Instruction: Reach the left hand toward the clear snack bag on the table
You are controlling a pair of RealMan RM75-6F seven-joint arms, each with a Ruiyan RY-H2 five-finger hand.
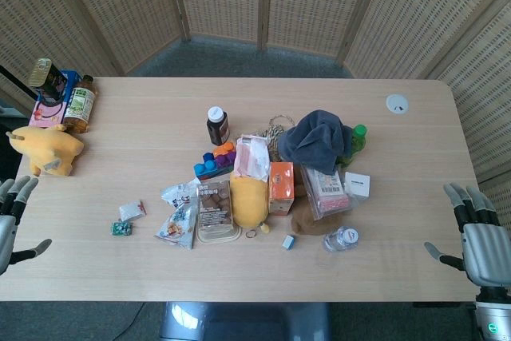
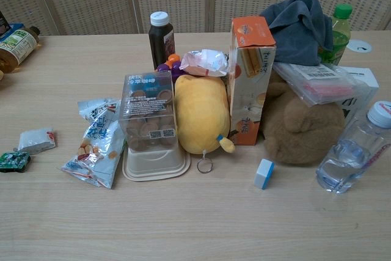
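1. Head view: left hand (image 1: 11, 217) hangs at the table's (image 1: 144, 269) left edge, fingers spread and released, holding nothing, well apart from the clear snack bag (image 1: 179, 223), which lies flat just left of the clear cookie tub (image 1: 215, 209). Right hand (image 1: 479, 237) sits far right of that tub, fingers likewise apart and empty.
2. Chest view: snack bag (image 2: 98, 148) touches the tub's (image 2: 149, 123) left side; a yellow plush (image 2: 201, 114) leans at its right. Neither hand shows.
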